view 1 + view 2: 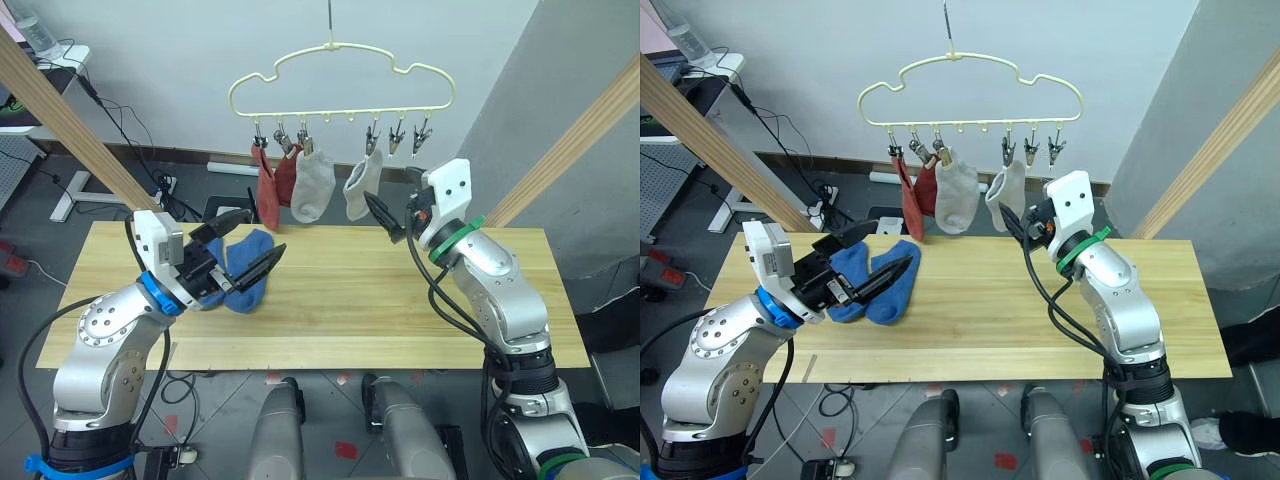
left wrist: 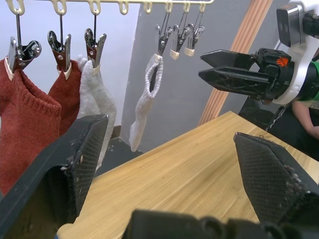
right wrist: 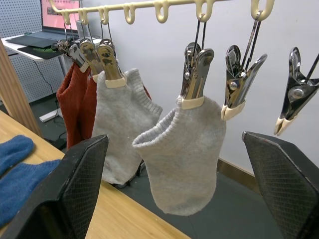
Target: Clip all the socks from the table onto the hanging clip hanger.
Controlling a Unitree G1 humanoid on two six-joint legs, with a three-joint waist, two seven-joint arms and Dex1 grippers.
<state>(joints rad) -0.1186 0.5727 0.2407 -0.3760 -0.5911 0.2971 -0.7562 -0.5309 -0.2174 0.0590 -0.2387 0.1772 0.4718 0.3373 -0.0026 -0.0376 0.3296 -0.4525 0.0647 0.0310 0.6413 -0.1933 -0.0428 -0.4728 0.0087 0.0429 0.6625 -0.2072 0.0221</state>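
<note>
2 slanted wooden poles [image 1: 70,120], floor cables [image 1: 130,135], white desk [image 1: 60,55], monitor [image 3: 60,7]

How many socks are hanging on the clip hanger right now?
4 on the clip hanger: two rust-red socks on the robot's left, then two light grey socks. Two blue socks lie on the table.

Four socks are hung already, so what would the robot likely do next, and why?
Probably move the open right gripper up to the clips by the right-hand grey sock and close. Both blue socks lie on the table, right by the left gripper, and two clips hang free.
</note>
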